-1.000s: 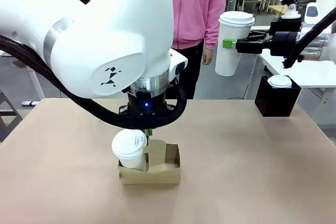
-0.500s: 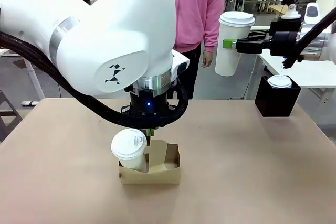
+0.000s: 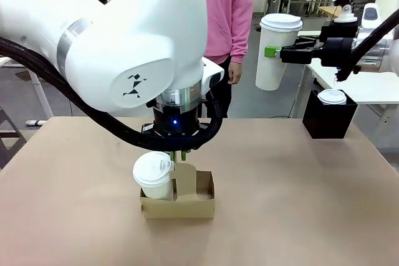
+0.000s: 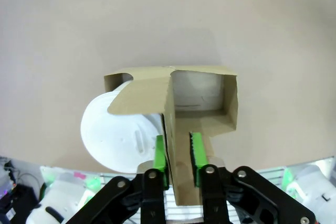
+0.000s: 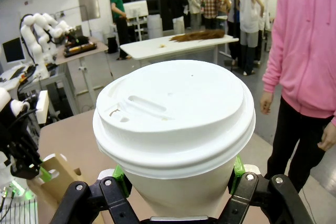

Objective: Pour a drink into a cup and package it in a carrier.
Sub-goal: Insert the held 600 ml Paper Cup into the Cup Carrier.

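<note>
The brown cardboard carrier (image 3: 178, 204) sits on the table with a lidded white cup (image 3: 153, 175) in its left slot. My left gripper (image 3: 179, 156) hangs straight above it, shut on the upright centre handle (image 4: 178, 129), with a green pad (image 4: 161, 153) pressed to each side. The right slot (image 4: 205, 98) holds nothing. High at the right, my right gripper (image 3: 272, 52) is shut on a second tall white lidded cup (image 3: 274, 51), its lid (image 5: 173, 111) close to the wrist camera. The dark drink and its glass jug are out of view.
A black square box (image 3: 329, 119) stands at the table's far right with a small lidded cup (image 3: 332, 96) in it. A person in a pink top (image 3: 227, 10) stands beyond the far edge. The bulky left arm (image 3: 118, 48) reaches over the middle.
The left wrist has shifted slightly, and more of the handle shows below it. The carrier stays on the table. The person has edged left. The right arm holds still.
</note>
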### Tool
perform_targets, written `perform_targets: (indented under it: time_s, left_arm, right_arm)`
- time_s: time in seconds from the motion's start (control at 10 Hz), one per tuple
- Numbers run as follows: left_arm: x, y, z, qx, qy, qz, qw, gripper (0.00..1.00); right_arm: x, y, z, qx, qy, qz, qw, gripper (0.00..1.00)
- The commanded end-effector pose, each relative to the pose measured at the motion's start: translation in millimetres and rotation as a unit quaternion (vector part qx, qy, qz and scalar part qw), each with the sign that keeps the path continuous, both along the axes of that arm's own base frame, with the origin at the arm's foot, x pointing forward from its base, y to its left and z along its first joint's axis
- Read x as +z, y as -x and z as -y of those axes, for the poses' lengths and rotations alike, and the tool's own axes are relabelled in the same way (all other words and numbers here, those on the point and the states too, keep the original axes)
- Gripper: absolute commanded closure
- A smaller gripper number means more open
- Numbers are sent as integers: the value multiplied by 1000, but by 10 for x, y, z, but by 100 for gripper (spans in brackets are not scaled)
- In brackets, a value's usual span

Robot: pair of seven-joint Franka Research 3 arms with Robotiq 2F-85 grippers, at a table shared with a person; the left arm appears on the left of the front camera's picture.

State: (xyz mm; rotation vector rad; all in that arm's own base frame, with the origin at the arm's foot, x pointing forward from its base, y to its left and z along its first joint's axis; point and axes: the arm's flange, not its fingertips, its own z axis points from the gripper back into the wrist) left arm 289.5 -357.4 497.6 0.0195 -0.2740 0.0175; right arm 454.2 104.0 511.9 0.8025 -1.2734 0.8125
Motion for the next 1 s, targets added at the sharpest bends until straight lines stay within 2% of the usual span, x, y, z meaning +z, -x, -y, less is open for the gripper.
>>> perform_targets:
  time_s: [0.0,0.2,0.3,0.4,0.6,0.7,0.8,0.9]
  left_arm:
    - [174,-121,-257,-26,29,-22,999,0]
    - [486,-221,-537,-79,37,-51,995,0]
    - [642,-265,-730,-124,25,-71,989,5]
    - [757,-360,-968,-184,25,-82,979,0]
    - [821,-505,-1413,-285,51,-100,952,0]
    - [752,-561,-1614,-303,71,-109,944,0]
    - [617,-627,-1759,-304,78,-103,944,0]
    - [520,-649,-1794,-271,67,-91,956,0]
  right_arm:
    - [0,0,-1,0,0,0,1000,20]
    - [-287,-204,-77,82,23,-15,996,20]
    - [-456,-189,-169,137,26,-14,990,20]
    - [-660,-166,-277,190,23,-10,981,20]
    - [-969,-58,-553,272,23,-4,962,20]
    - [-1065,13,-676,297,16,3,955,20]
    - [-1130,5,-747,294,24,16,955,20]
    - [-1084,-25,-731,269,43,3,962,20]
